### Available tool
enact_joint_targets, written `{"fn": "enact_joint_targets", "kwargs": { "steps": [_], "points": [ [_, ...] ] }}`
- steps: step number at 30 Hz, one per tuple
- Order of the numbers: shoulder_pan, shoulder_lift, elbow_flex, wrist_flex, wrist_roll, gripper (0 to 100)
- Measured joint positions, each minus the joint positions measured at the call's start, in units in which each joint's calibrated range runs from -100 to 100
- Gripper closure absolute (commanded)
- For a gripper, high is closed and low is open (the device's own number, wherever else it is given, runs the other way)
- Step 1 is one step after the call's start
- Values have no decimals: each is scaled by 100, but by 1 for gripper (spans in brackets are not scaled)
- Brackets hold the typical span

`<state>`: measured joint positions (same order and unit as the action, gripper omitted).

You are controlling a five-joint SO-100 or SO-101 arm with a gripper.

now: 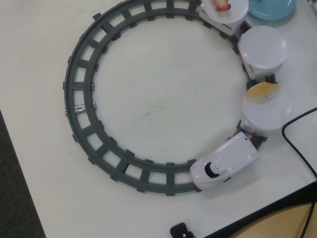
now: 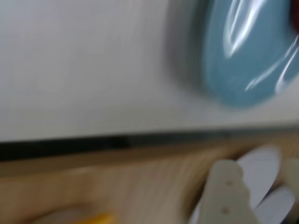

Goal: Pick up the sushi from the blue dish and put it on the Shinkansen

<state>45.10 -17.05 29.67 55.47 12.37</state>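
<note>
Wrist view, blurred: end effector (image 2: 261, 196) seemingly beside blue dish (image 2: 247, 56).

Overhead top-down; wrist close — shared blue dish (image 1: 271, 8)

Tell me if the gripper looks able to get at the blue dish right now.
Probably yes. In the blurred wrist view the blue dish lies on bare white table with nothing between it and the camera. The gripper shows only at the bottom edge, jaw state unclear.
</note>
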Motion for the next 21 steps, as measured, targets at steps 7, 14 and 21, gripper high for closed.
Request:
{"fn": "enact_joint_targets", "kwargs": {
  "steps": [7,14,21],
  "points": [
    [-134,3284,-2972,26,429,67],
    [-457,5112,-5061,376,769,67],
    [-748,5600,-6096,376,795,68]
  ]
}}
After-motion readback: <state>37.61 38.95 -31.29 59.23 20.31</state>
